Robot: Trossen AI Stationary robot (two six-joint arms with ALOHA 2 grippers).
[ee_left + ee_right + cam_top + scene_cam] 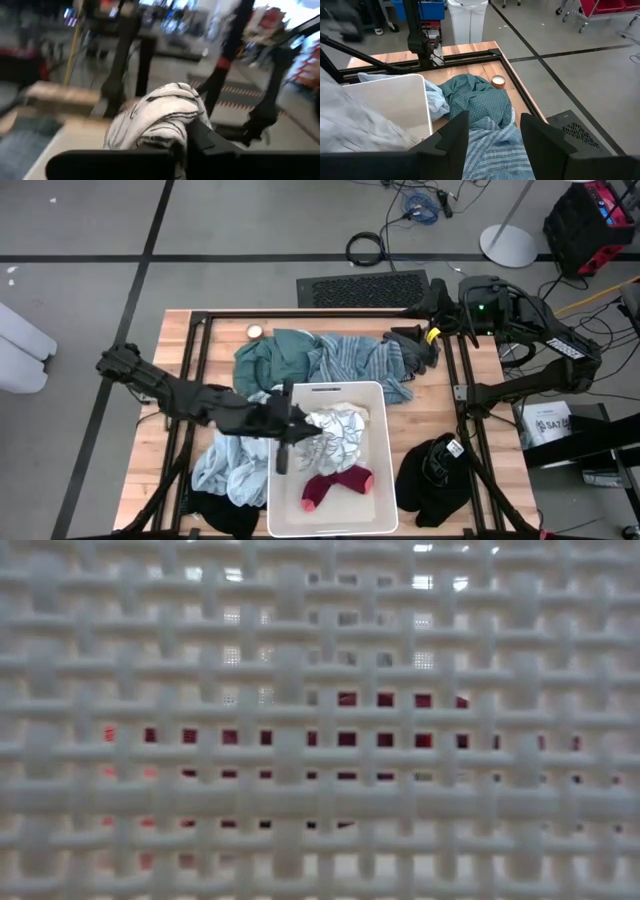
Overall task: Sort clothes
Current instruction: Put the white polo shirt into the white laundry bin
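A white bin (pixel 378 480) stands at the table's near middle with a dark red sock (pixel 336 485) lying in it. My left gripper (pixel 298 430) reaches over the bin from the left, shut on a white garment with black lines (pixel 338 435). At the far side lie a teal garment (pixel 275 355) and a blue-white striped one (pixel 355 360), which overlap. My right gripper (pixel 492 135) hovers open above the striped garment (pixel 495 152); nothing is between its fingers. A light blue garment (pixel 222 465) lies left of the bin, and a black one (pixel 435 475) right of it. My left gripper pinches a bunched part of the white, black-lined garment (pixel 167 120) between its two fingers (pixel 202 140). The fingers come about level from the table's left. The cloth bulges in a rounded heap over the fingertips, and the rest spreads across the bin's inside (pixel 345 430).
The bin's woven wall (pixel 320 720) fills the low view, with dark red showing through its holes. A small round object (pixel 255 331) lies at the table's far left. More black cloth (pixel 215 515) lies at the near left. Dark metal frame rails (pixel 190 380) run along the table's sides.
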